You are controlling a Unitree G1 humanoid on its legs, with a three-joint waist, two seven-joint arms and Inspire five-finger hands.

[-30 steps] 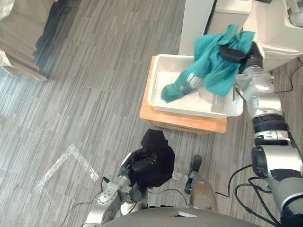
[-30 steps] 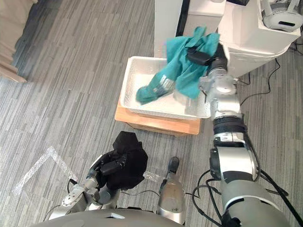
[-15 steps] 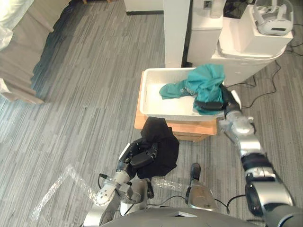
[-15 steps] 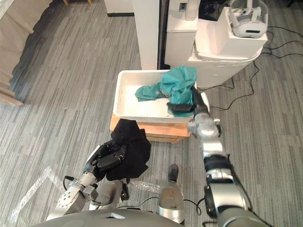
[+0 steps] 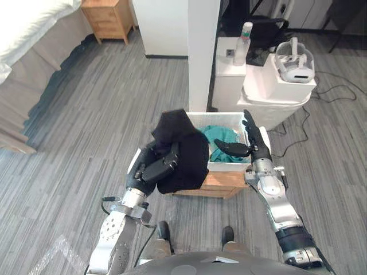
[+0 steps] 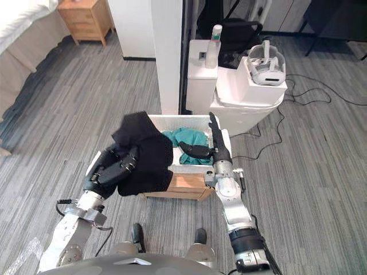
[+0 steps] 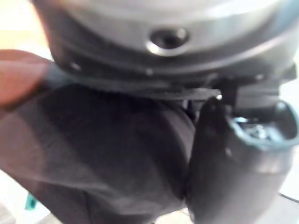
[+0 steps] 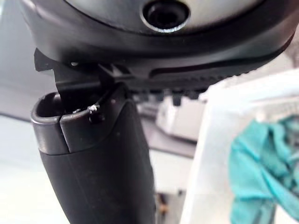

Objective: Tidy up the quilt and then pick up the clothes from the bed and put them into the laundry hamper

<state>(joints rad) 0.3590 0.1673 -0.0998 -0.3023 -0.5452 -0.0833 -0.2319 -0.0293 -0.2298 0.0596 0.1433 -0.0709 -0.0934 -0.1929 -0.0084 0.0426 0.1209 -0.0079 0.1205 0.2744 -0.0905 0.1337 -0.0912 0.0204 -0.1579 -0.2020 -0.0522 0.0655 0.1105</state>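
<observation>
My left hand (image 5: 153, 169) is shut on a black garment (image 5: 184, 150), which it holds up against the near left corner of the white laundry hamper (image 5: 228, 166). A teal garment (image 5: 221, 141) lies loose inside the hamper. Over the hamper's right edge is my right hand (image 5: 254, 146), open with straight fingers and holding nothing. The left wrist view shows the black garment (image 7: 93, 154) bunched close against the palm. Past the thumb (image 8: 103, 163) in the right wrist view lies the teal garment (image 8: 261, 163).
The hamper rests on a low wooden stand (image 5: 218, 183). Behind it rise a white pillar (image 5: 202, 57) and a white bin (image 5: 275, 97) with a headset (image 5: 293, 59) and a spray bottle (image 5: 243, 37). A bed (image 5: 28, 23) and a nightstand (image 5: 106, 17) lie far left.
My right hand opened over the hamper, letting the teal garment go. My left hand lifted the black garment toward the hamper. The camera tilted up.
</observation>
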